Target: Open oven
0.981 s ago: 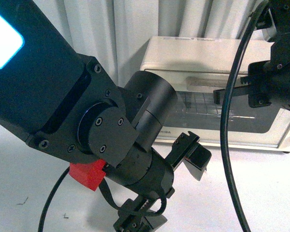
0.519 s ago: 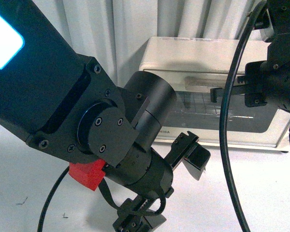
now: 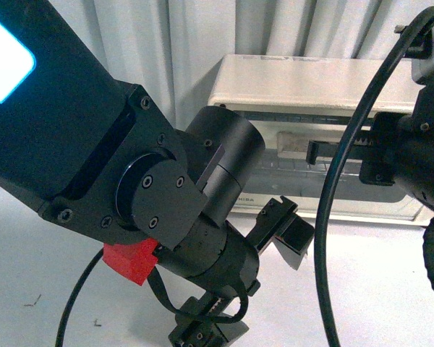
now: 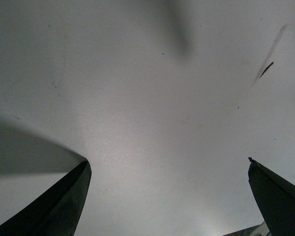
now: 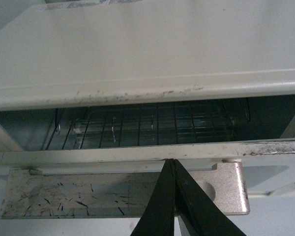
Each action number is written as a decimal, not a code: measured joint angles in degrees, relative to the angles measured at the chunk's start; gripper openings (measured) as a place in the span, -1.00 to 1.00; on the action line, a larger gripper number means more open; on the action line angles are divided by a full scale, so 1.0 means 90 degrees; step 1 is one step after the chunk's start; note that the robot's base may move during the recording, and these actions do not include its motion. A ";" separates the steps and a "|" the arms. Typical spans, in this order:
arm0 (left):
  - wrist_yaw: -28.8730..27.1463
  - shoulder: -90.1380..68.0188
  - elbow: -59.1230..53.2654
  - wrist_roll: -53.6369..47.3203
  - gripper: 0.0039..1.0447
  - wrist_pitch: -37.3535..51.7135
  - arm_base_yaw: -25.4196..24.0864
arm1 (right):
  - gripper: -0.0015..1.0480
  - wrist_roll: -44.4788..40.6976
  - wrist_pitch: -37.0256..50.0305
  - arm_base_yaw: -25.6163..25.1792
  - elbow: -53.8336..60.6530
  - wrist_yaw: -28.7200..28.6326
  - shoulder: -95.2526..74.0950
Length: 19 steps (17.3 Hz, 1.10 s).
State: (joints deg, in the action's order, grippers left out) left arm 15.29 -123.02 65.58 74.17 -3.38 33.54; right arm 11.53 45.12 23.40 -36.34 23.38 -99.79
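Wrist views alone show right claw (image 5: 172, 163) pressed together at ajar oven (image 5: 137, 59), left claw (image 4: 167, 161) spread wide.

Item: oven (image 3: 304, 79), small, boxy, cream-white. It stands upright on the white surface (image 3: 390, 289) at 2 o'clock in my front view. The drop-down door (image 5: 113, 155) is tipped slightly open at its top edge. The gap shows the wire rack (image 5: 147, 125) inside. The beige bar handle (image 5: 88, 196), scuffed with dark marks, lies level across the door's upper part.
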 joint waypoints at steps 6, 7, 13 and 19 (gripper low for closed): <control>0.0007 0.0000 -0.0002 -0.0010 0.88 -0.0002 0.0000 | -0.96 0.0180 -0.0010 0.0483 0.0862 0.0345 0.0469; 0.0005 0.0000 -0.0007 -0.0029 0.88 0.0005 0.0000 | -0.96 0.0214 0.0027 0.0527 0.0950 0.0386 0.0520; 0.0019 0.0002 -0.0007 -0.0022 0.87 0.0017 0.0005 | -0.88 -0.0852 -0.1877 0.0865 0.3560 0.2256 0.5537; 0.0000 0.0002 -0.0007 -0.0022 0.87 0.0015 0.0005 | 0.06 -0.1302 -0.5042 -0.2888 0.3713 -0.0607 1.0448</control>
State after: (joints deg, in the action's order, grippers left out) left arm 15.29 -123.00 65.52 73.97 -3.25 33.58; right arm -0.19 -0.25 -2.59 -2.92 17.91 -5.76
